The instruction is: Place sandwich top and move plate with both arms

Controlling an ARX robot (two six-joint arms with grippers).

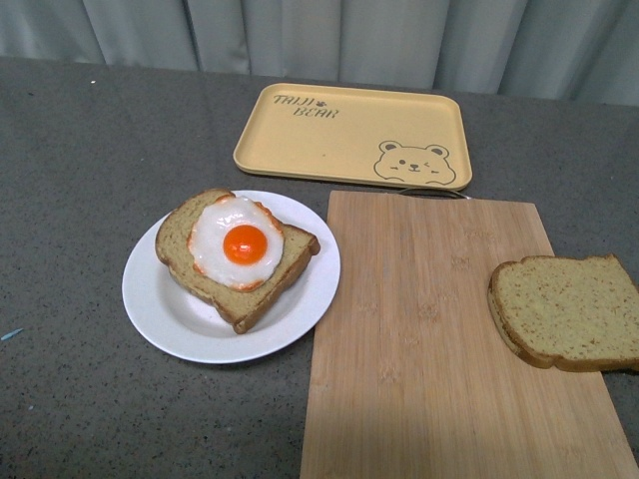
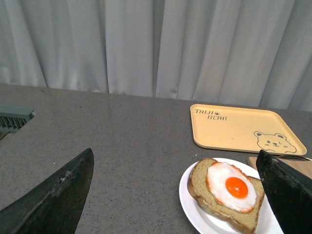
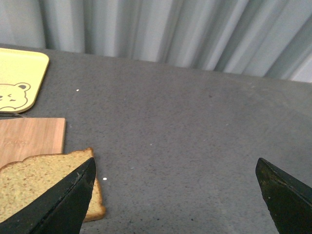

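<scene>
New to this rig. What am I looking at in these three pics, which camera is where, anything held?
A robot with two arms, each ending in a two-fingered gripper. The front view is from a camera on its body, over a grey table; no arm shows. The other two are from wrist cameras: the dark wedges are the fingers of the left gripper and the right gripper, both open, holding nothing. On the table: a round white plate carrying a bread slice topped with a fried egg, a wooden cutting board with a plain speckled brown bread slice across its right edge, and a yellow bear-print tray behind.
</scene>
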